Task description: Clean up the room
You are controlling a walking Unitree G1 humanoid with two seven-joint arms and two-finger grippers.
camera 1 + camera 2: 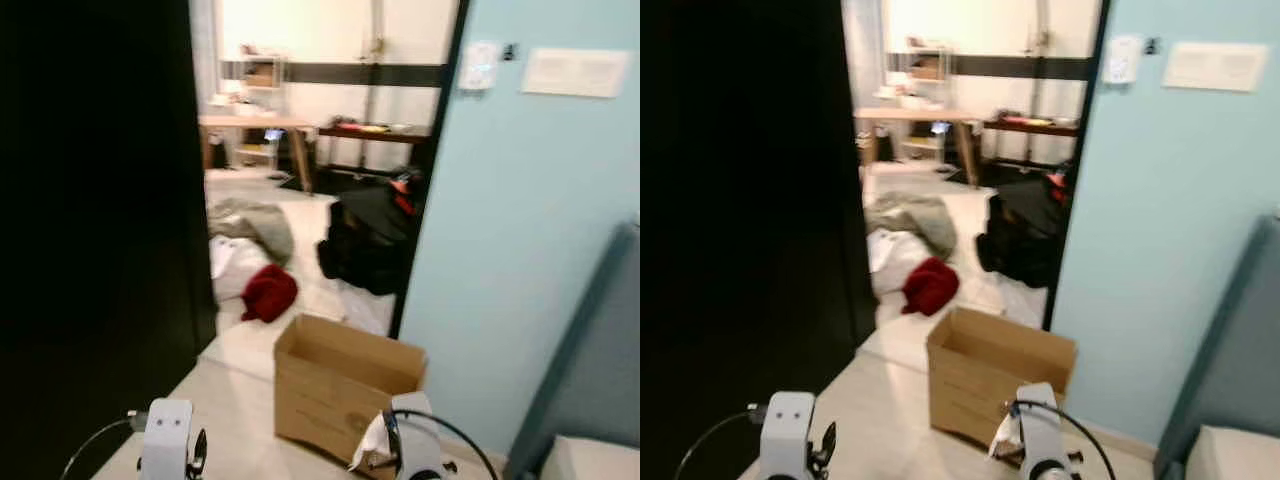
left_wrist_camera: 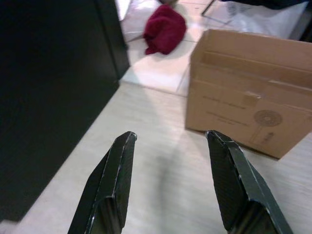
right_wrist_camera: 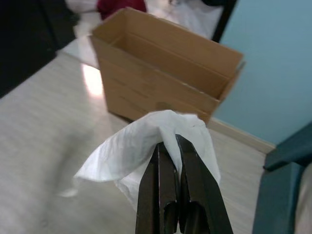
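Pale floor under right pincer [image 3: 168, 141] clamping white tissue [image 3: 146, 148] near cardboard box [image 3: 161, 68].

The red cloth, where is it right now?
The red cloth lies on the floor past the doorway, behind the cardboard box, beside a white bundle.

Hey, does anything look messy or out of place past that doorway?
Yes. Clothes lie strewn on the floor beyond the doorway: a red garment, a grey one, a white one and a black heap.
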